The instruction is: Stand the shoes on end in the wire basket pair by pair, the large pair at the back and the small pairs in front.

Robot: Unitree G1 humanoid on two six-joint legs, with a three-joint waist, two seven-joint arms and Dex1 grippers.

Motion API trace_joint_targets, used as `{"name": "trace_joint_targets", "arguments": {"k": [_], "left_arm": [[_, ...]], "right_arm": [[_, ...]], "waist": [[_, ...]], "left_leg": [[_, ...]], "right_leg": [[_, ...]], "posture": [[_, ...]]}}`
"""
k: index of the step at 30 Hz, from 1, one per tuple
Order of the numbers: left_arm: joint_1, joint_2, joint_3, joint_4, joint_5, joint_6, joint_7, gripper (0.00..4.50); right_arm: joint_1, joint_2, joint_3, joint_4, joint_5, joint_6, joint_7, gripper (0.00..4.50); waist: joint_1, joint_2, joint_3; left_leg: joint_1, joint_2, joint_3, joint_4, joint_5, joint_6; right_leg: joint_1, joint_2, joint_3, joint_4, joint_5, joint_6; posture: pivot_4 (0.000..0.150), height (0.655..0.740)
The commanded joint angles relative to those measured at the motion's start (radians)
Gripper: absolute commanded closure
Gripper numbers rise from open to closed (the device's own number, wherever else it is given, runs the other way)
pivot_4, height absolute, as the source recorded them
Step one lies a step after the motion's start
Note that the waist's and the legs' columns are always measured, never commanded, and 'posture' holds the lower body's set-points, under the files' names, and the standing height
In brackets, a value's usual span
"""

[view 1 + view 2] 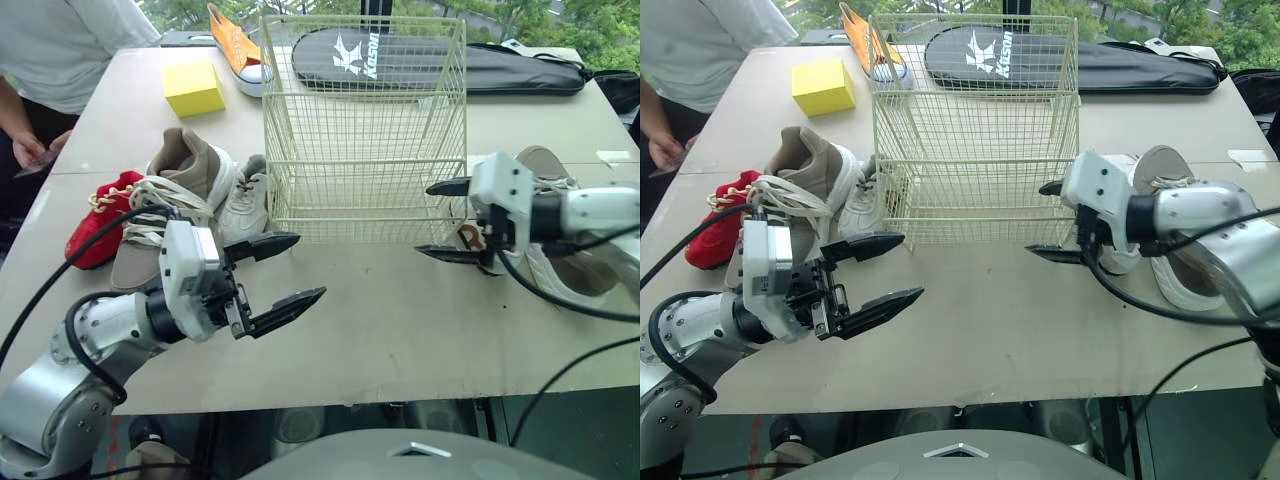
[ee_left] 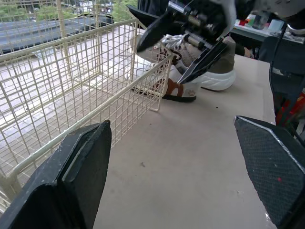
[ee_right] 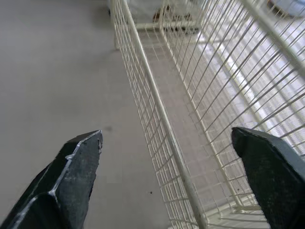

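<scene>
The cream wire basket (image 1: 362,165) stands empty at mid-table. To its left lie a large tan shoe (image 1: 187,163) with loose white laces, a small red shoe (image 1: 98,218) and a small white shoe (image 1: 243,203). On its right rest a large tan shoe with a white sole (image 1: 562,272) and a small brown-and-white shoe (image 2: 177,89). My left gripper (image 1: 303,268) hovers open over bare table in front of the basket's left corner, holding nothing. My right gripper (image 1: 428,218) is open at the basket's front right corner, its fingers on either side of the front wall.
An orange shoe (image 1: 236,45), a yellow block (image 1: 193,87) and a black racket bag (image 1: 440,58) lie at the back of the table. A person (image 1: 60,50) stands at the far left corner. Bare tabletop (image 1: 400,320) stretches in front of the basket.
</scene>
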Motion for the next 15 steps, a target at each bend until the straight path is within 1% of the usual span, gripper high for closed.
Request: {"name": "trace_joint_targets", "arguments": {"k": [1,2,3,4,5,7,8,12,15], "left_arm": [[0.017,-0.011,-0.007,-0.050,0.011,-0.023,0.014,0.00],[0.028,-0.013,-0.004,-0.055,0.012,-0.026,0.014,0.00],[0.037,-0.014,0.000,-0.059,0.014,-0.029,0.014,0.00],[0.045,-0.015,0.004,-0.063,0.013,-0.032,0.017,0.00],[0.055,-0.016,0.009,-0.069,0.012,-0.035,0.019,0.00],[0.072,-0.016,0.013,-0.088,0.008,-0.036,0.029,0.00],[0.078,-0.017,0.013,-0.097,0.005,-0.035,0.036,0.00],[0.082,-0.017,-0.003,-0.140,-0.010,-0.022,0.079,0.00],[0.088,-0.012,-0.004,-0.168,-0.027,-0.014,0.105,0.00]], "right_arm": [[-0.060,0.040,0.060,0.059,-0.083,-0.051,0.053,1.72],[-0.073,0.053,0.073,0.076,-0.100,-0.057,0.063,2.05],[-0.085,0.064,0.081,0.092,-0.114,-0.063,0.074,2.59],[-0.094,0.070,0.086,0.103,-0.128,-0.070,0.086,2.86],[-0.101,0.075,0.090,0.112,-0.140,-0.080,0.101,3.49],[-0.112,0.079,0.088,0.120,-0.155,-0.088,0.130,4.32],[-0.115,0.081,0.085,0.120,-0.159,-0.086,0.141,4.46],[-0.117,0.080,0.060,0.086,-0.153,-0.054,0.170,4.46],[-0.108,0.077,0.039,0.046,-0.139,-0.003,0.159,4.46]], "waist": [[-0.001,0.000,0.000],[-0.002,0.000,0.000],[-0.002,0.000,0.000],[-0.002,0.000,0.000],[-0.002,0.000,0.000],[-0.004,0.000,0.000],[-0.004,0.000,0.000],[-0.004,0.000,0.000],[-0.004,0.000,0.000]], "left_leg": [[0.000,0.000,0.000,0.000,0.000,0.000],[-0.001,0.000,0.000,0.000,0.000,0.000],[-0.001,0.000,0.000,0.000,0.000,0.000],[-0.001,0.000,0.000,0.000,0.000,0.000],[-0.001,0.000,0.000,0.000,0.000,0.000],[-0.001,0.000,0.001,0.000,0.000,0.000],[-0.001,0.000,0.001,0.000,0.000,0.000],[0.000,0.000,0.000,0.000,0.000,0.000],[-0.001,0.000,0.000,0.000,0.000,0.000]], "right_leg": [[0.000,0.000,0.000,0.000,0.000,0.000],[-0.001,0.000,0.000,0.000,0.000,0.000],[-0.002,0.000,0.001,0.000,0.000,0.000],[-0.002,0.000,0.001,0.001,0.000,0.000],[-0.002,0.001,0.001,0.001,0.000,0.000],[-0.002,0.001,0.001,0.001,0.000,0.000],[-0.002,0.001,0.001,0.001,0.000,0.000],[-0.002,0.001,0.001,0.001,0.000,0.000],[-0.002,0.001,0.001,0.001,0.000,0.000]], "posture": [[0.150,0.7400],[0.150,0.7400],[0.150,0.7400],[0.150,0.7400],[0.150,0.7400],[0.150,0.7400],[0.150,0.7400],[0.150,0.7400],[0.150,0.7400]]}}
